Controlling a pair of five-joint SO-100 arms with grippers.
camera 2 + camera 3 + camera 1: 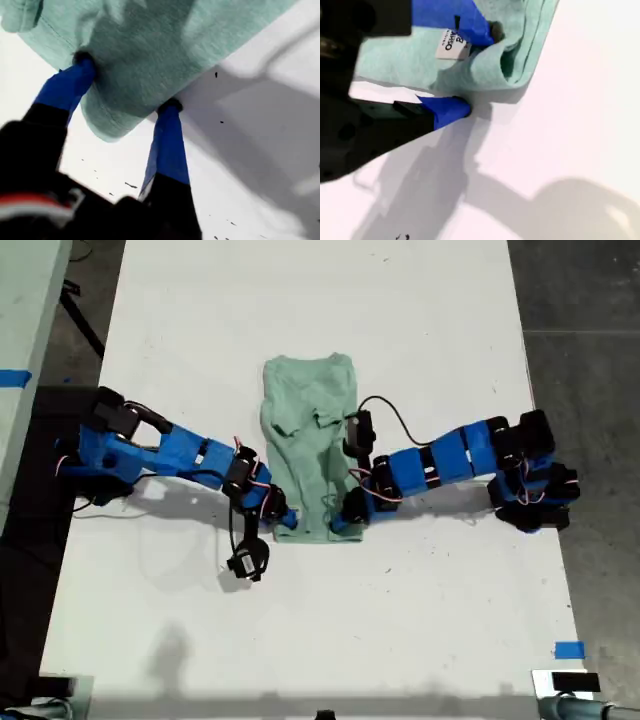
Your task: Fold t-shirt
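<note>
both hold the t-shirt point(308, 445): your first gripper point(127, 82) spread on cloth, your second gripper point(480, 70) pinching it; long axis runs away toward the table's point(420, 320) far edge.

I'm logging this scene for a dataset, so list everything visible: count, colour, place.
t-shirt: one, pale mint green, folded into a narrow strip at the table's middle in the exterior view; a white neck label shows in the second wrist view.
table: one, white, fills most of the exterior view.
tape pieces: two, blue, one at the exterior view's left edge, one near its lower right.
floor: grey, along the exterior view's right.
arms: two, blue and black, one from each side in the exterior view.
my first gripper: shut on a t-shirt edge.
my second gripper: shut on a bunched t-shirt corner.
</note>
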